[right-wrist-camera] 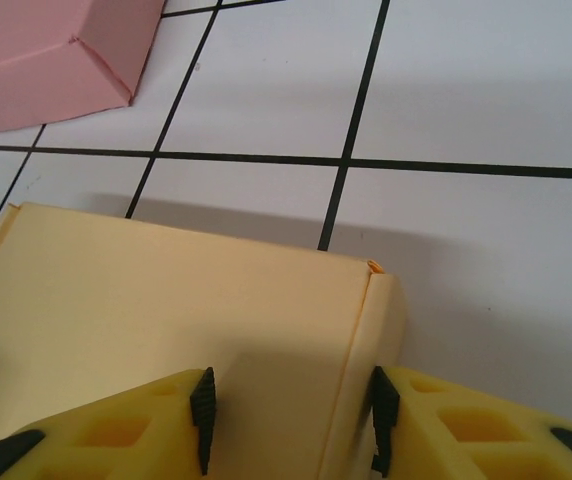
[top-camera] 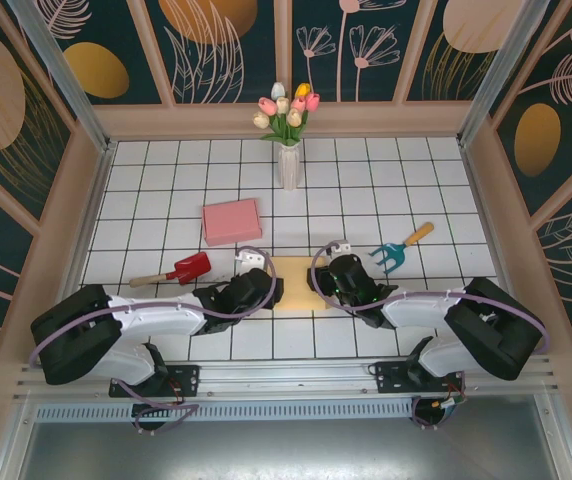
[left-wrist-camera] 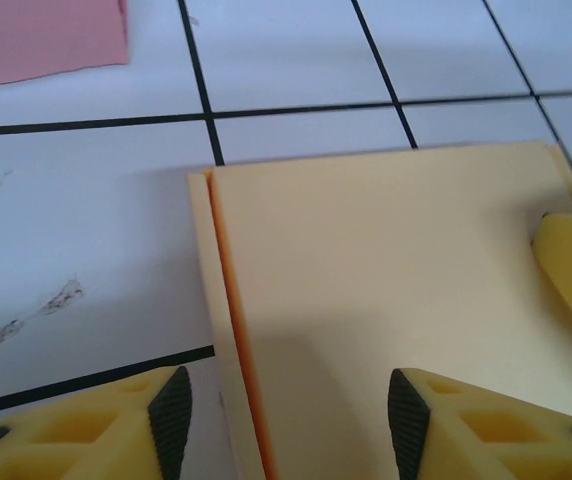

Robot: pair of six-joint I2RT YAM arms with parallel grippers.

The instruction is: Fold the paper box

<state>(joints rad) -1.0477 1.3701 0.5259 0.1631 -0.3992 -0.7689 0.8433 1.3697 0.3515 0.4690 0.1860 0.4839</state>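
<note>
L tool [left-wrist-camera: 288,405] open over paper box [left-wrist-camera: 386,280] | R tool [right-wrist-camera: 291,420] grip unclear | white-tile table [top-camera: 366,190], floral walls [top-camera: 396,50]

The paper box [left-wrist-camera: 396,290] is seen as matt, smooth yellow card; the worktop [left-wrist-camera: 296,60] is finished in smooth white tile, scuffed toward 8 o'clock.

This is a robot test cell dressed like a garden room, not a real home. The table [top-camera: 146,170] is white tiles with black lines, closed in by wooden frames and dark wall panels [top-camera: 231,70] printed with flowers. A vase of tulips [top-camera: 288,150] stands at its far edge. The left arm [top-camera: 156,318] and the right arm [top-camera: 426,305] are bolted to a metal rail [top-camera: 286,372] at the near edge.
</note>
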